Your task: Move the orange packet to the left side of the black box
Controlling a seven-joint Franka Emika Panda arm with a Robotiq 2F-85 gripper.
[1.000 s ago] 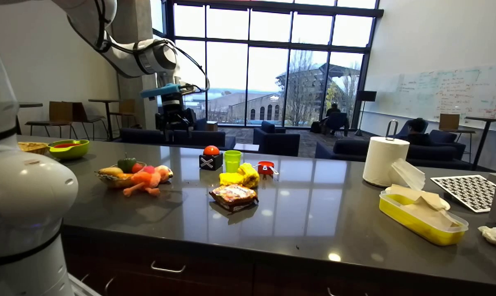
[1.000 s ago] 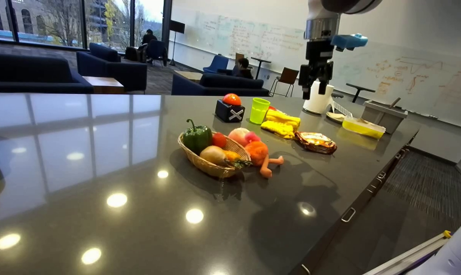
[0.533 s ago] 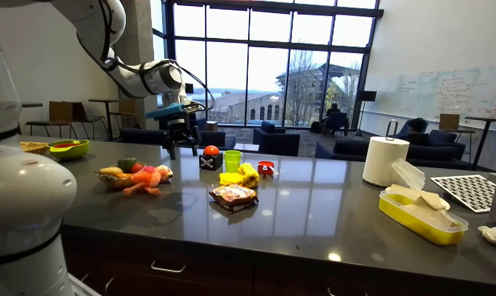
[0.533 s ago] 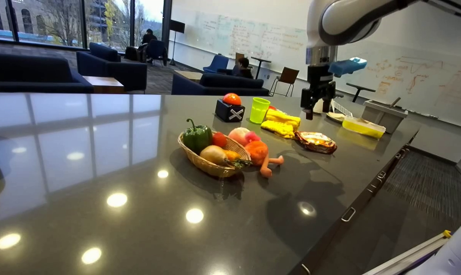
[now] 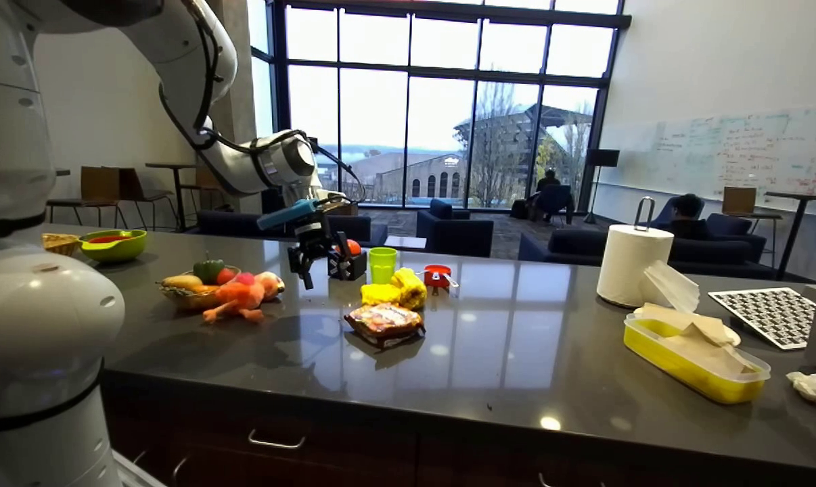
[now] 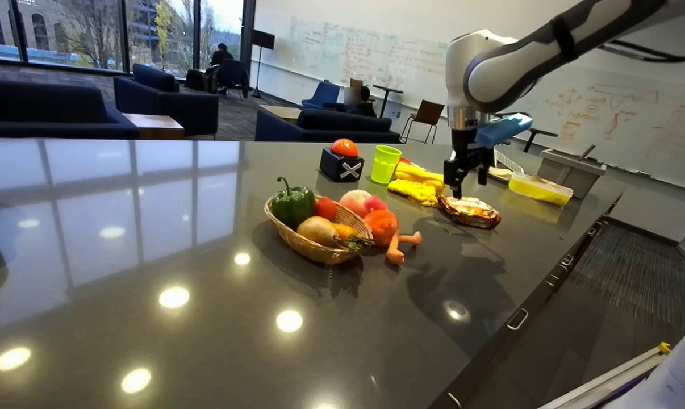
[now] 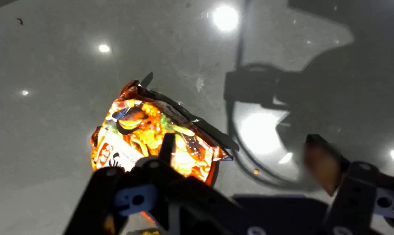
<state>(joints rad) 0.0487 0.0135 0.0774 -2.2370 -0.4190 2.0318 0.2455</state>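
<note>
The orange packet (image 5: 386, 325) lies flat on the dark counter in front of the yellow corn, and it also shows in an exterior view (image 6: 471, 213). In the wrist view the packet (image 7: 144, 127) lies left of centre, partly covered by the left finger. The black box (image 5: 358, 266) with a red-orange dome on top stands farther back, partly behind a finger; it also shows in an exterior view (image 6: 340, 166). It is out of the wrist view. My gripper (image 5: 328, 268) is open and empty, above the counter beside the packet. Its fingers (image 7: 246, 150) are wide apart in the wrist view.
A yellow-green cup (image 5: 382, 265) and yellow corn (image 5: 408, 289) stand between box and packet. A basket of toy food (image 6: 314, 250) with an orange toy (image 6: 383, 227) is nearby. A red pan (image 5: 438, 274), paper-towel roll (image 5: 631, 267) and yellow container (image 5: 699, 362) are farther off.
The arm has lowered the gripper toward the counter and moved it closer to the packet, tilting a little. The packet and the black box have not moved.
</note>
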